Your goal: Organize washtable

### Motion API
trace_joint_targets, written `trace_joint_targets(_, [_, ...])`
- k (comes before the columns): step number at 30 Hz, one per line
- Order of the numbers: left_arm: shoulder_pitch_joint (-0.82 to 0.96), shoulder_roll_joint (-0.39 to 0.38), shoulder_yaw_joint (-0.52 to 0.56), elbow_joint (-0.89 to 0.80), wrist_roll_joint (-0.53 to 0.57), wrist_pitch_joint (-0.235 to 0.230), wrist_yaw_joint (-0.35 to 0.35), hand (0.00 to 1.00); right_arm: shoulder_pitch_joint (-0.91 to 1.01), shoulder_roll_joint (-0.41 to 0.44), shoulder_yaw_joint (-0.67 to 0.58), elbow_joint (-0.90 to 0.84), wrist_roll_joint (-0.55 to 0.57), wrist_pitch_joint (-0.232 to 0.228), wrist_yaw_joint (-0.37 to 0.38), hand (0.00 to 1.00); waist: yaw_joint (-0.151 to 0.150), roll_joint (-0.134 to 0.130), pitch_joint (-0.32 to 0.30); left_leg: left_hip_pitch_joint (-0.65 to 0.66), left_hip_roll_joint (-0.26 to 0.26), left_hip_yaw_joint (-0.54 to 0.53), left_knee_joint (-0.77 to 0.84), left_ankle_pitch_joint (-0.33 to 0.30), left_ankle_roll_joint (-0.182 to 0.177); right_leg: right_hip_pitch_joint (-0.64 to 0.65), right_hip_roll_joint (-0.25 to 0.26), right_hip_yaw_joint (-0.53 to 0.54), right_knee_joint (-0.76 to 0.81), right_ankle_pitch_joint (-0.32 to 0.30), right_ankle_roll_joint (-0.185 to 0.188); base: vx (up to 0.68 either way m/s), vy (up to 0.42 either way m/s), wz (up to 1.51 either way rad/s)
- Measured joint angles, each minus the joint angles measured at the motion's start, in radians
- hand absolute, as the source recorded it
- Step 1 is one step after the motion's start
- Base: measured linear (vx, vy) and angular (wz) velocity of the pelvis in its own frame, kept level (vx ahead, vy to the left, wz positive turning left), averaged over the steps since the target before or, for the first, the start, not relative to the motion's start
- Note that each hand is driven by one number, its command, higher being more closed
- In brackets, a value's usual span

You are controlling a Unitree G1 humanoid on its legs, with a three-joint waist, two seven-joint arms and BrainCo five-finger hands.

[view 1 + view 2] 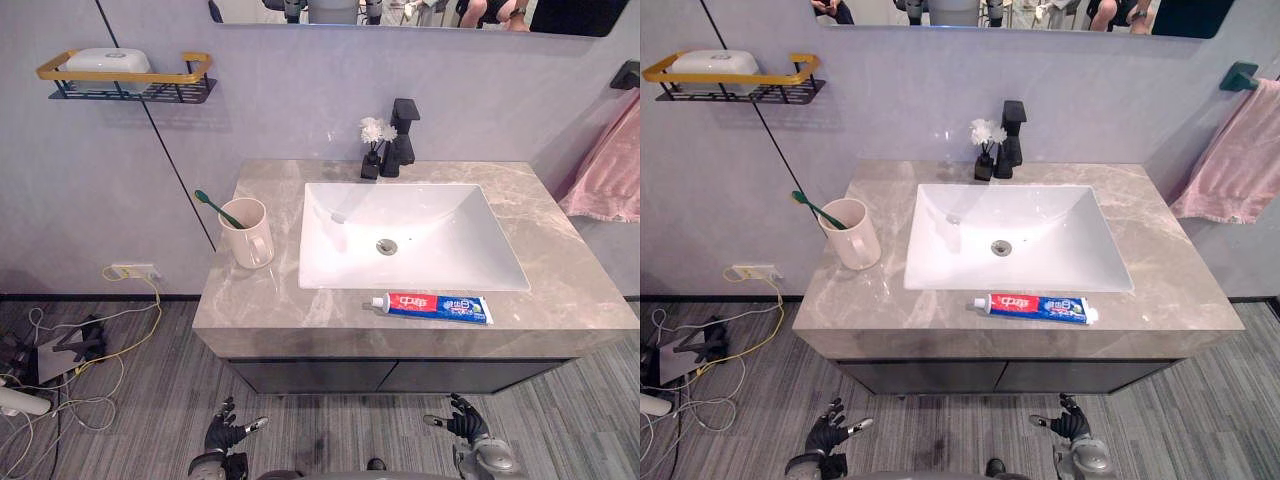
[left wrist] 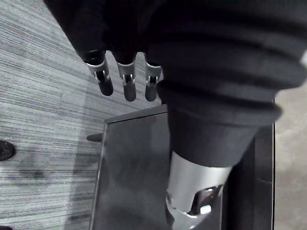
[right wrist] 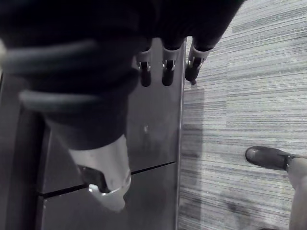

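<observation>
Table's front edge is mostly open, just the toothpaste tube (image 1: 428,307) there; cup (image 1: 247,232) blocks the left.

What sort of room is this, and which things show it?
Most likely a bathroom: a white sink with a black faucet set in a stone-look counter, a toothbrush in a cup, and a pink towel hanging at the right.

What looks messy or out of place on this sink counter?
The toothpaste tube lies flat along the front edge of the counter, in front of the sink, apart from the cup that holds the toothbrush. Nothing looks spilled or broken.
</observation>
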Motion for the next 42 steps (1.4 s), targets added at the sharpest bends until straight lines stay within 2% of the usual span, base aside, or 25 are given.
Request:
trace_joint_targets(6, [-0.022,0.001,-0.002,0.033,0.023,0.005,0.018,0.0,-0.001,-0.014,-0.093,0.081,0.001,0.003,-0.017,0.0,0.002,-0.002,0.008,0.007,-0.005,-0.019,-0.047,0.027,0.004,-0.005,-0.017,-0.025,0.0,-0.001,0.002,-0.01,0.003,0.1])
trace_joint_targets(12, [-0.039,0.023,0.001,0.032,0.034,0.007,0.043,0.0,0.001,-0.037,-0.168,0.087,0.002,0.01,-0.051,0.0,0.003,0.0,0.009,0.006,-0.015,-0.036,-0.053,0.035,0.014,0.003,-0.032,-0.053,0.0,-0.009,0.013,-0.02,0.01,0.13])
trace_joint_targets(17, [-0.02,0.033,0.04,-0.059,0.033,0.007,0.051,0.0,-0.007,-0.037,-0.207,0.093,0.01,0.01,-0.052,0.0,0.006,-0.005,0.012,0.01,-0.022,-0.059,-0.071,0.048,0.014,0.019,-0.04,-0.089,0.0,-0.013,0.02,0.0,0.001,0.22])
trace_joint_targets(22, [0.009,0.035,0.128,-0.265,0.034,0.01,0.066,0.0,-0.01,-0.04,-0.229,0.093,0.012,0.01,-0.05,0.0,0.011,0.002,0.015,0.005,-0.032,-0.102,-0.068,0.053,0.016,0.036,-0.049,-0.139,0.0,-0.018,0.026,-0.02,-0.007,0.25])
trace_joint_targets(24, [0.011,0.042,0.187,-0.384,0.035,0.011,0.069,0.0,-0.008,-0.039,-0.229,0.09,0.018,0.01,-0.042,0.0,0.033,0.01,0.015,-0.009,-0.034,-0.106,-0.066,0.053,0.017,0.035,-0.051,-0.146,0.0,-0.019,0.027,-0.07,-0.006,0.1])
trace_joint_targets(26, [0.011,0.055,0.231,-0.476,0.039,0.012,0.077,0.0,-0.003,-0.039,-0.229,0.077,0.019,0.01,-0.032,0.0,0.035,0.013,0.015,-0.012,-0.036,-0.12,-0.065,0.055,0.015,0.036,-0.052,-0.165,0.0,-0.023,0.029,-0.03,-0.016,0.21])
trace_joint_targets(29, [0.01,0.065,0.312,-0.657,0.078,0.014,0.101,0.0,0.003,-0.039,-0.229,0.067,0.02,0.008,-0.027,0.0,0.039,0.015,0.015,-0.017,-0.036,-0.139,-0.062,0.061,0.015,0.037,-0.052,-0.187,0.0,-0.026,0.028,0.01,-0.015,0.25])
trace_joint_targets(32, [-0.012,0.073,0.354,-0.918,0.16,0.012,0.147,0.0,0.025,-0.039,-0.228,0.061,0.022,0.005,-0.018,0.0,0.061,0.019,0.014,-0.035,-0.04,-0.161,-0.047,0.059,0.014,0.037,-0.052,-0.211,0.0,-0.033,0.025,-0.01,-0.015,0.22])
trace_joint_targets(36, [-0.033,0.08,0.316,-1.166,0.285,-0.004,0.184,0.0,0.033,-0.037,-0.22,0.045,0.039,-0.004,-0.004,0.0,0.062,0.03,0.008,-0.045,-0.045,-0.182,-0.036,0.06,0.014,0.041,-0.055,-0.232,0.0,-0.036,0.025,-0.01,0.0,0.18])
trace_joint_targets(40, [-0.105,0.13,0.145,-1.284,0.402,-0.025,0.194,0.0,0.032,-0.036,-0.18,0.045,0.056,-0.023,0.014,0.0,0.06,0.034,0.008,-0.045,-0.047,-0.189,-0.028,0.059,0.014,0.05,-0.056,-0.242,0.0,-0.037,0.024,-0.02,0.007,0.08])
trace_joint_targets(42, [-0.144,0.155,0.073,-1.291,0.438,-0.042,0.192,0.0,0.032,-0.033,-0.151,0.045,0.057,-0.026,0.015,0.0,0.058,0.035,0.008,-0.049,-0.046,-0.189,-0.027,0.059,0.014,0.05,-0.055,-0.242,0.0,-0.037,0.024,-0.04,0.005,0.0])
